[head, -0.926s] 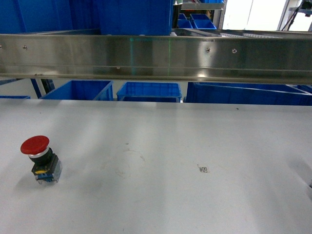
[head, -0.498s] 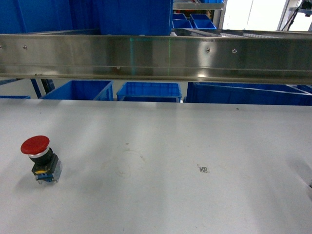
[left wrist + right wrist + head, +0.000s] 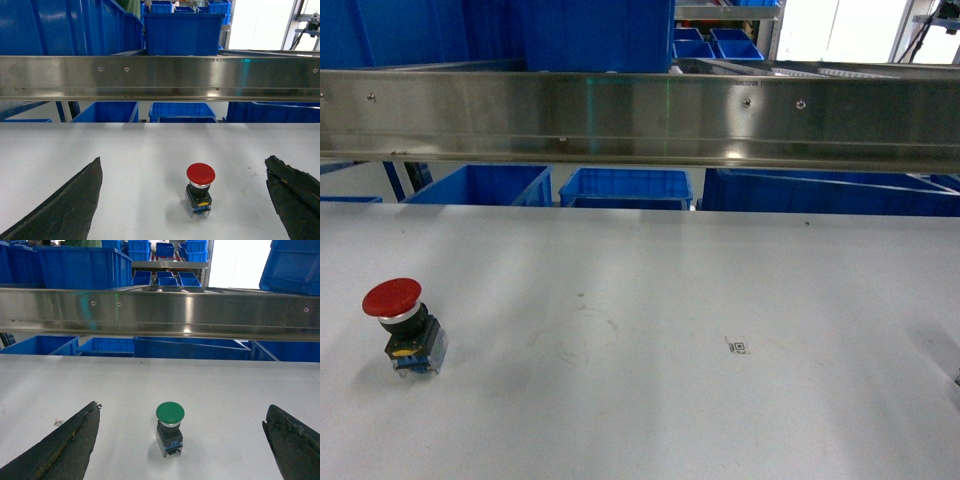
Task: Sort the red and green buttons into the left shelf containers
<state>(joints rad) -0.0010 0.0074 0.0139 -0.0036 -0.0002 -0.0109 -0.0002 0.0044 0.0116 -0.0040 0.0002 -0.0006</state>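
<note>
The red button [image 3: 402, 325] stands upright on the white table at the left of the head view; neither gripper shows there. In the left wrist view the red button [image 3: 200, 187] stands ahead of my left gripper [image 3: 184, 159], which is open wide, its dark fingers [image 3: 75, 200] apart from the button on both sides. The green button [image 3: 169, 427] shows only in the right wrist view, upright on the table, with my right gripper [image 3: 182, 405] open around it without touching. Blue containers [image 3: 480, 185] sit behind the shelf's steel crossbar [image 3: 640, 115].
The steel crossbar [image 3: 160, 75] spans the whole width above the table's far edge. More blue bins [image 3: 625, 187] stand below and above it. A small printed marker [image 3: 738, 347] lies on the table surface [image 3: 650, 400].
</note>
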